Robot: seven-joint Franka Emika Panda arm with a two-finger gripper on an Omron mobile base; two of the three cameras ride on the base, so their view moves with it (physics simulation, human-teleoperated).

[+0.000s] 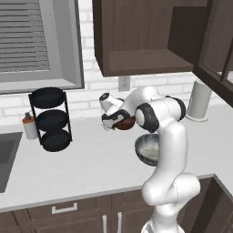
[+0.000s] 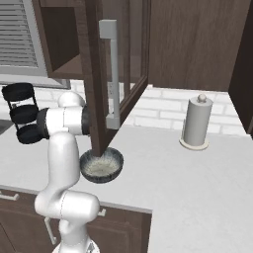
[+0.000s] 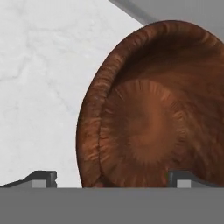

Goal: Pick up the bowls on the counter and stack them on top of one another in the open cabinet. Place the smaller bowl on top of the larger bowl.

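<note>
- The gripper has its fingers wide apart over the smaller bowl on the counter — nothing is clamped yet.
- One finger seems outside the left rim; closing off-centre could tip the bowl.
- The larger bowl sits near, a little back from the counter's near edge — a careless swing could knock it off.

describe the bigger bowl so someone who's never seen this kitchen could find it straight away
Start at the long pale counter under the open cabinet. Near its front edge, beside the robot's white arm, sits the larger bowl. It is dark grey outside and pale and speckled inside, wider than the reddish-brown smaller bowl at the gripper.
</note>
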